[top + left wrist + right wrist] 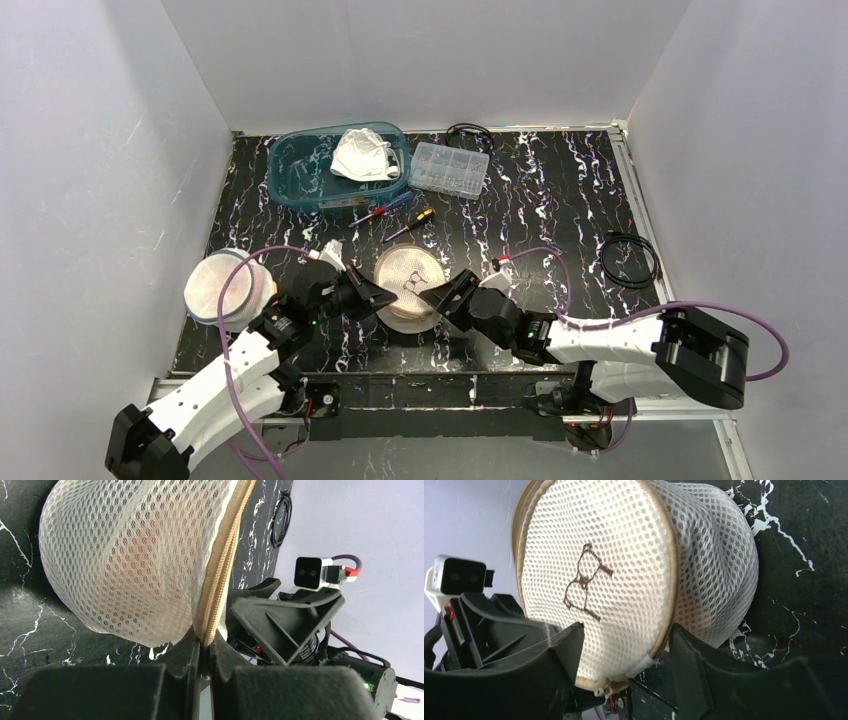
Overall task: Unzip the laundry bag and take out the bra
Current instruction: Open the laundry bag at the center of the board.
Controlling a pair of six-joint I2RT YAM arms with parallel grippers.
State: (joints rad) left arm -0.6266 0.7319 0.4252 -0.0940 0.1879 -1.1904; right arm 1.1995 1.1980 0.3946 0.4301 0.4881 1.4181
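You had the laundry bag (pixel 408 278) lying on the black marbled table (pixel 560 200), close to the front edge and between your two arms. Your left gripper (pixel 205 652) was pinching the tan zipper band (pixel 222 565) at the bag's rim, with the band running down between its closed jaws. Your right gripper (pixel 626 652) had its fingers (pixel 566 647) spread. One finger sat over the flat embroidered face, the other beside the mesh wall, straddling the rim. Something pinkish showed faintly through the mesh.
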